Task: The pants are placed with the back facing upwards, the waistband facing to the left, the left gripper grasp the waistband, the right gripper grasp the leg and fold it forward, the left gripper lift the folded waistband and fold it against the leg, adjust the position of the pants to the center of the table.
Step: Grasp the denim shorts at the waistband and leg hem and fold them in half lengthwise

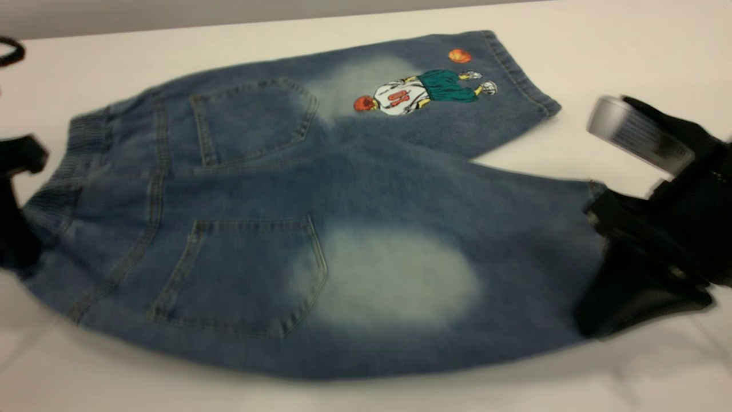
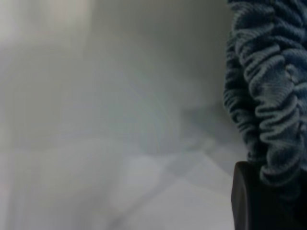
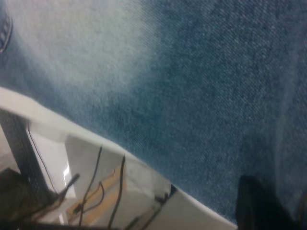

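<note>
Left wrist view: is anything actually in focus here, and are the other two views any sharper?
Left wrist view: only the gathered waistband is sharp; the rest is grey haze. Exterior view: right gripper and the near pants edge smear. Right wrist view: denim weave reads clearly.

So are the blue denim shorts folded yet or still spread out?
Spread out: blue denim shorts show both back pockets and both legs, unfolded.

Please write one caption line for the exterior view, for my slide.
Denim pants lie back-up on the table, left gripper at the waistband, right gripper at a leg.
</note>
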Tool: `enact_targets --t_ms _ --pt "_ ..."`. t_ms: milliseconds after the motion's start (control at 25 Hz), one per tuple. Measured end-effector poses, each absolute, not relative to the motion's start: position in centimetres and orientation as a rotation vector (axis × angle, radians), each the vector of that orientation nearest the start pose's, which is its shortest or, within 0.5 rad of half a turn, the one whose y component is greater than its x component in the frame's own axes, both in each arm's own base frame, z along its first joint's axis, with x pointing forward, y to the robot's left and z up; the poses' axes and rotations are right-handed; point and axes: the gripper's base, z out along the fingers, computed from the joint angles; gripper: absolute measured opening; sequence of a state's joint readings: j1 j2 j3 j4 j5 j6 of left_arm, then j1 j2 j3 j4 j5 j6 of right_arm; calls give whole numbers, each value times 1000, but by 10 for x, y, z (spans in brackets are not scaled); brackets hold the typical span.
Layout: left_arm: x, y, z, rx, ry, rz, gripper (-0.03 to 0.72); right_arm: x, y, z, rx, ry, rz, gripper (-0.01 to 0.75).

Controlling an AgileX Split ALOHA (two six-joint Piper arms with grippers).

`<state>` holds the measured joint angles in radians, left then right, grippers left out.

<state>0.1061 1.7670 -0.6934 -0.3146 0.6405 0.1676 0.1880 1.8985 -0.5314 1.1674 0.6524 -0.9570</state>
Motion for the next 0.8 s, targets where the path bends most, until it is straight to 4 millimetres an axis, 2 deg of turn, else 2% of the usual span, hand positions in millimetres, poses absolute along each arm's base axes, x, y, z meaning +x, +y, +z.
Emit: enact_targets --t_ms 160,360,600,800 --pt "224 5 113 -378 3168 -332 120 189 88 85 -80 3105 948 18" --pt "205 -2 126 -431 3153 -414 120 182 89 116 -107 3066 994 18" --pt "199 -7 151 -438 3087 -492 120 171 86 150 -160 3055 974 18" --pt "202 -11 168 -522 2932 -568 120 183 88 181 -166 3002 959 18"
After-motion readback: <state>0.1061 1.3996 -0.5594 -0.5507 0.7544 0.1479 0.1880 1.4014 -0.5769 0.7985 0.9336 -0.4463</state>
